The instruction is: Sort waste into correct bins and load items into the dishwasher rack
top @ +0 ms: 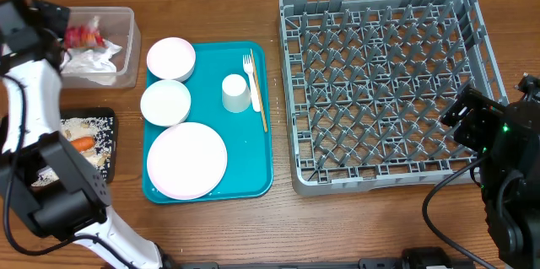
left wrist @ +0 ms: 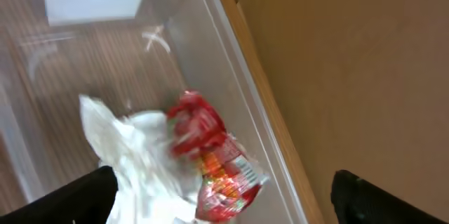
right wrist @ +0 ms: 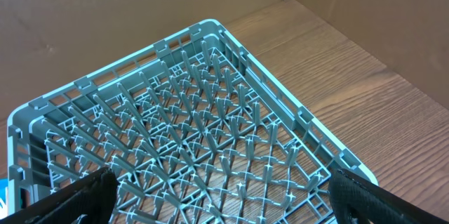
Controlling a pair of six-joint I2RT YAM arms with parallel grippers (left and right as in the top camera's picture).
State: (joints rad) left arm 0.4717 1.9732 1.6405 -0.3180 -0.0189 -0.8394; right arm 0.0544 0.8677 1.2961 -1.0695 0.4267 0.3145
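Observation:
My left gripper (top: 52,31) (left wrist: 221,197) hangs open over the clear tub (top: 128,45) (left wrist: 235,62). Below its spread fingers the red wrapper (top: 84,35) (left wrist: 210,150), blurred, lies loose against the crumpled napkin (top: 97,65) (left wrist: 133,147). A carrot (top: 82,143) and rice (top: 89,124) lie in the black tray (top: 112,147). The teal tray (top: 253,176) carries a plate (top: 186,160), two bowls (top: 171,58) (top: 165,102), a cup (top: 235,92), a fork (top: 251,79) and a stick (top: 261,104). My right gripper (top: 462,121) (right wrist: 224,199) is open and empty over the grey rack (top: 388,83) (right wrist: 196,133).
Brown cardboard walls (left wrist: 365,76) stand behind the table and beside the clear tub (right wrist: 140,13). My left arm's white links (top: 38,109) reach across the black tray's left part. Wooden tabletop (right wrist: 365,97) shows to the right of the rack.

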